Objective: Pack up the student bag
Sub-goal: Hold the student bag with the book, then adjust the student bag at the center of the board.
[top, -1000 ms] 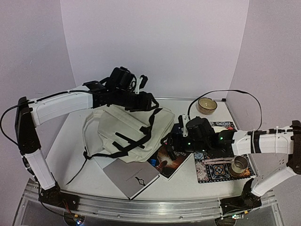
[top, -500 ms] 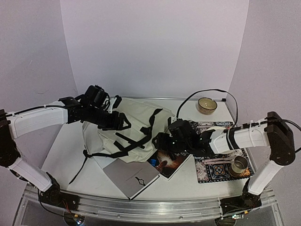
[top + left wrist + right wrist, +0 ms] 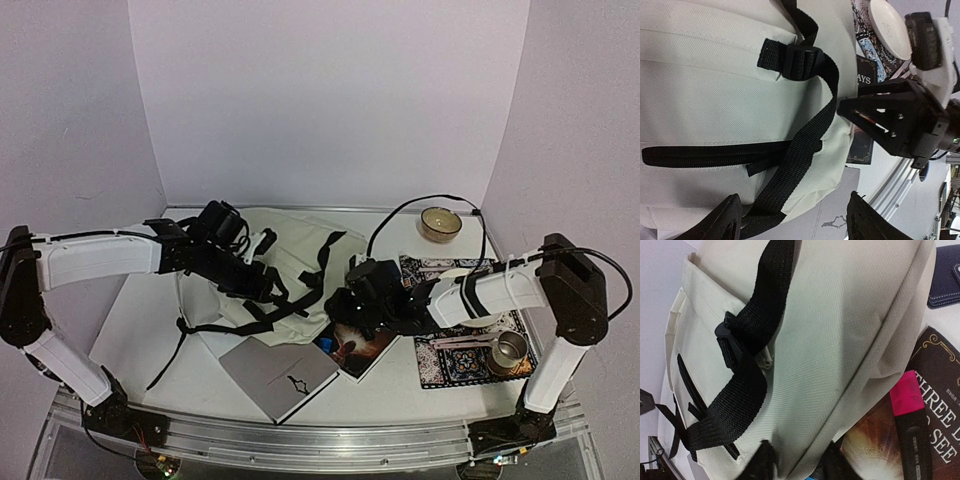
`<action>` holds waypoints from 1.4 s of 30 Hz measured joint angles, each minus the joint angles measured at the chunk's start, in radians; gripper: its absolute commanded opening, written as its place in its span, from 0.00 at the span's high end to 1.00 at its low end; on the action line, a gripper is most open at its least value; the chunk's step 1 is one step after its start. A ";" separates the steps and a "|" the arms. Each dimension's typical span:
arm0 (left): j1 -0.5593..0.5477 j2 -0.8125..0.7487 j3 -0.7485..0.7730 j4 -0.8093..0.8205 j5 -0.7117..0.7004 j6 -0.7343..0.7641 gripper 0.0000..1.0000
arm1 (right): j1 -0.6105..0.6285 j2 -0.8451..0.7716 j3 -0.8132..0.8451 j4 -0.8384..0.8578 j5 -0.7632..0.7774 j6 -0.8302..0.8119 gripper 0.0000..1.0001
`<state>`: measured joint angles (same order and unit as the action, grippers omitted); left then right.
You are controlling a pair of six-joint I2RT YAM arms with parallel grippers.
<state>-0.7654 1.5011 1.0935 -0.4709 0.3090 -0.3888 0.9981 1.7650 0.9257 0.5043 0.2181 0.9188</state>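
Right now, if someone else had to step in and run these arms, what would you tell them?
Left hand: open and empty, over the front of the student bag, above a black strap.
Right hand: closed on the bag's edge next to the book.
Things: the bag lies flat mid-table. The book is partly under that edge, with a pink highlighter on it. A grey notebook lies in front of the bag.
Done: bag edge gripped; nothing seen inside.
Left, probably: open the bag and load the items.
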 measured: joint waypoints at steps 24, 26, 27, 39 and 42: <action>-0.164 0.255 0.163 -0.012 -0.337 0.195 0.25 | -0.005 -0.025 0.021 -0.030 -0.166 -0.025 1.00; -0.165 0.262 0.168 -0.019 -0.373 0.207 0.26 | -0.005 -0.034 0.024 -0.038 -0.183 -0.033 1.00; -0.166 0.266 0.175 -0.025 -0.394 0.211 0.26 | -0.005 -0.036 0.027 -0.043 -0.191 -0.036 1.00; -0.076 0.505 0.556 -0.056 -0.760 0.340 0.30 | -0.005 -0.043 0.048 -0.087 -0.290 -0.082 1.00; -0.005 0.547 0.630 -0.054 -0.821 0.387 0.28 | -0.005 -0.055 0.048 -0.097 -0.299 -0.093 1.00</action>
<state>-0.7705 2.0485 1.7237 -0.5251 -0.5117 -0.0021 0.9932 1.7097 0.9733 0.4077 -0.0806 0.8262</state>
